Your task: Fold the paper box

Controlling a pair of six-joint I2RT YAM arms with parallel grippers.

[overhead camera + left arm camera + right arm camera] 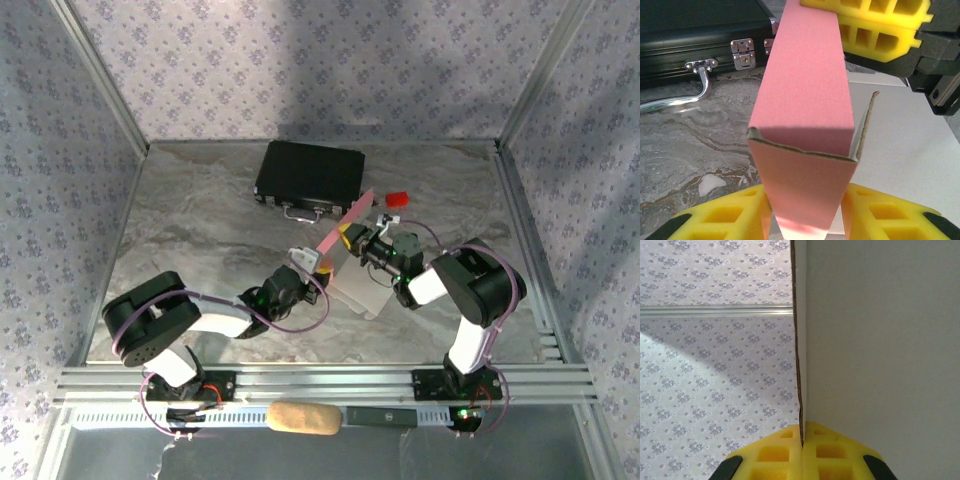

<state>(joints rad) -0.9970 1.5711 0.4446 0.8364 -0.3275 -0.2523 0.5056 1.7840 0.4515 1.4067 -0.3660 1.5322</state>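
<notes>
Between the two claws, the box is mid-fold. The left claw, parted halfway, straddles its raised pink wall, and the right claw, fully closed, clamps a flap's edge. Next, I'd guess, comes tucking that corner square.

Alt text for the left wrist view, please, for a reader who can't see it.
A partly folded pink paper box lies between the parted yellow fingers of the left end effector, while the right end effector grips its far side. A black latched case lies behind on the marble table.
</notes>
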